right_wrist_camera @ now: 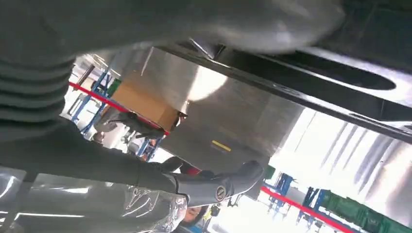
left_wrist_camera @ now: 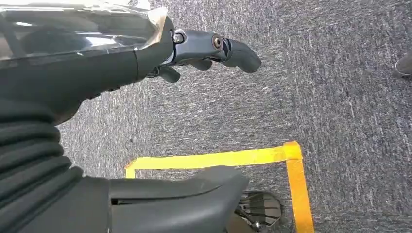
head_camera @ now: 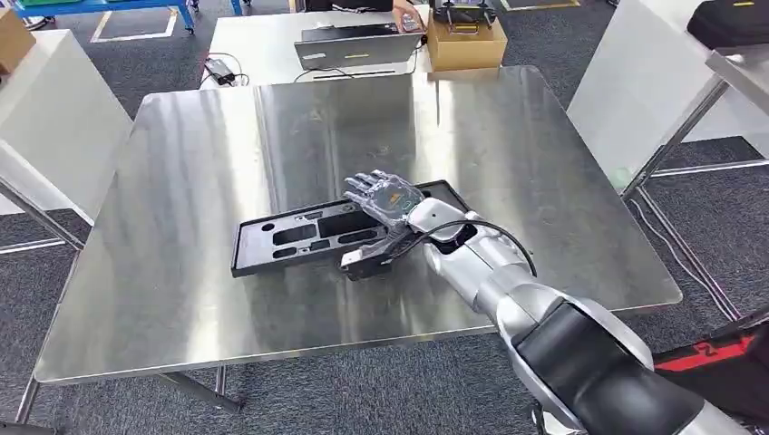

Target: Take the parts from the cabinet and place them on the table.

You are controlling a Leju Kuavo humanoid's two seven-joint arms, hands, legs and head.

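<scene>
Right hand (head_camera: pixel 385 198) over black part tray (head_camera: pixel 299 237) on worktop (head_camera: pixel 181 272), fingers spread, grip unclear — can't tell; lift clear w/o dragging tray.

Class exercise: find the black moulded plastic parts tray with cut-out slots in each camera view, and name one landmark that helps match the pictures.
Head view: black moulded plastic parts tray lies mid-table under the right robot hand.
Left wrist view: not in it.
Right wrist view: tray as a dark band close to the camera.
Shared landmark: brushed steel table, also.
</scene>
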